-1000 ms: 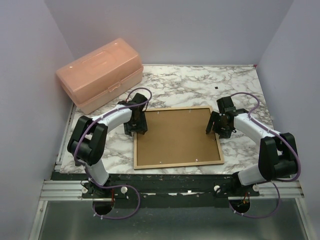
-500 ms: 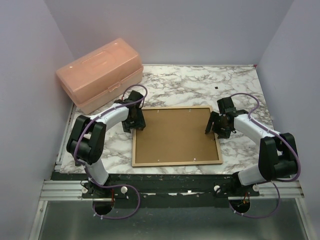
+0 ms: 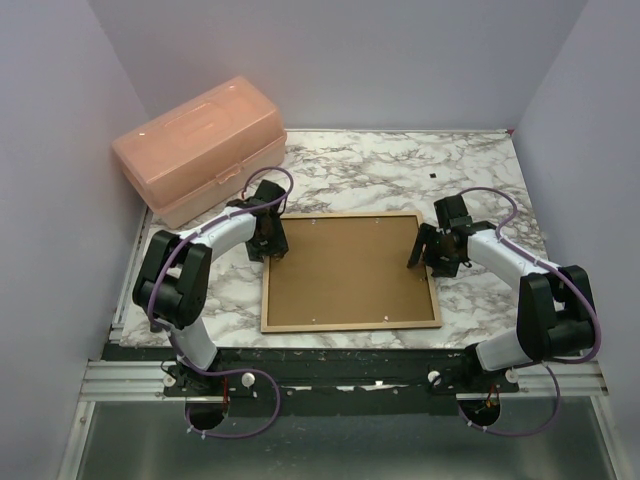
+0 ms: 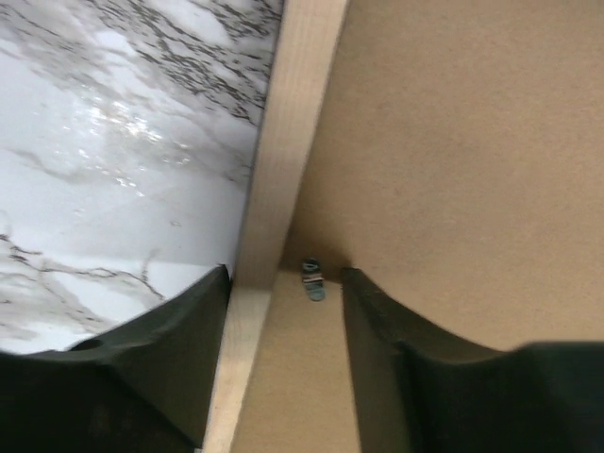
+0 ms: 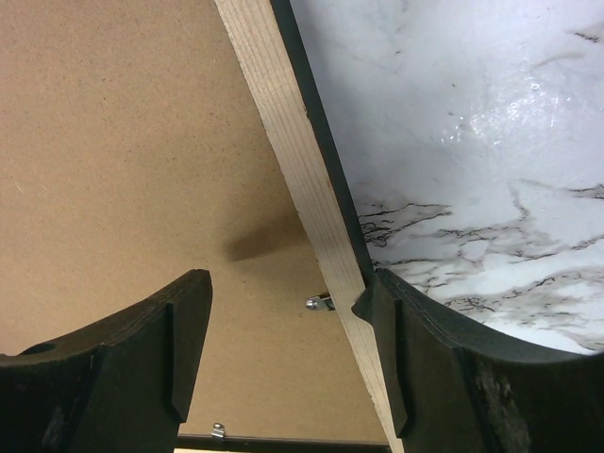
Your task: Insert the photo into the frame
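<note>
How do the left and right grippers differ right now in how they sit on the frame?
The left gripper straddles the frame's left rail; the right gripper straddles its right rail. The left gripper's jaws stand only a little wider than the rail; the right gripper's stand much wider, reaching well over the backing board. Shared: both are open, outer finger over the marble table.

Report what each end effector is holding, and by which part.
Nothing is clamped. The left end effector straddles the left rail of the frame, and the right end effector straddles its right rail, both with jaws open.
</note>
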Motion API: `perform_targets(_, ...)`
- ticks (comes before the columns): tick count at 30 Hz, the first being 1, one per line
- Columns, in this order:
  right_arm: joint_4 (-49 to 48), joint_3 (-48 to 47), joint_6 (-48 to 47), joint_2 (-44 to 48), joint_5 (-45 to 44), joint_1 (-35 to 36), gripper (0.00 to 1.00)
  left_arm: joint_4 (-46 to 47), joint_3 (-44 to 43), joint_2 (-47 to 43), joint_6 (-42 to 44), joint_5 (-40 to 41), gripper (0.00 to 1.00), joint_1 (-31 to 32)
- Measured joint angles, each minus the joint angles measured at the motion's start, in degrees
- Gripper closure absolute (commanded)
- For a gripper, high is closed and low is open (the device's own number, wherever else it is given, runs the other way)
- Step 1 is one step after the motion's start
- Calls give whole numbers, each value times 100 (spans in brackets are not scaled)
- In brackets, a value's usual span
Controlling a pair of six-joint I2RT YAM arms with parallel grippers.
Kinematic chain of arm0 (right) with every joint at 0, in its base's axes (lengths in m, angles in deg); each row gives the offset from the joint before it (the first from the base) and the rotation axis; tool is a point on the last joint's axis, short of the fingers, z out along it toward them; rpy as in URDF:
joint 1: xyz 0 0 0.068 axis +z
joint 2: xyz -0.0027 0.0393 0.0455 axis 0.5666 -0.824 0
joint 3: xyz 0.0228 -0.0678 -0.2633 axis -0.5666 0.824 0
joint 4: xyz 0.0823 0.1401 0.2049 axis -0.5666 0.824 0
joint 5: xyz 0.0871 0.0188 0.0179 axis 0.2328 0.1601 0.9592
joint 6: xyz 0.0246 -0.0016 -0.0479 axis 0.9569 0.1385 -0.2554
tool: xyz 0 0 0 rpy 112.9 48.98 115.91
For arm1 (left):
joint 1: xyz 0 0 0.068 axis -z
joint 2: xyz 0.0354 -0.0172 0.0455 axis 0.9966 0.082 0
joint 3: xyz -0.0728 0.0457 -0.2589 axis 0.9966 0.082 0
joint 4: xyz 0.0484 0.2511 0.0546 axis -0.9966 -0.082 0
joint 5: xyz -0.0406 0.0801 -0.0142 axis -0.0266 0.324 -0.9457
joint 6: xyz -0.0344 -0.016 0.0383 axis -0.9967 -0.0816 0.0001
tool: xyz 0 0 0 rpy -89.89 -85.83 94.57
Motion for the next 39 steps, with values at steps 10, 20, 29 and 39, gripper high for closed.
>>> perform_targets(10,-33,17,0,0,7,0,27,-39,87,-28,175,42,91,-90)
perform_targets(20,-37,-13,-76,-103,68,-11,27,256,369,-240,212,-15,43,-90)
perform_targets(29,319,-796,-243,-984,219,-42,26,608,1320,-1008,166,-409,39,105)
perform_targets(39,160,-2557,-326,-2225,422,-66,17,597,2297,-2085,-162,-592,28,457)
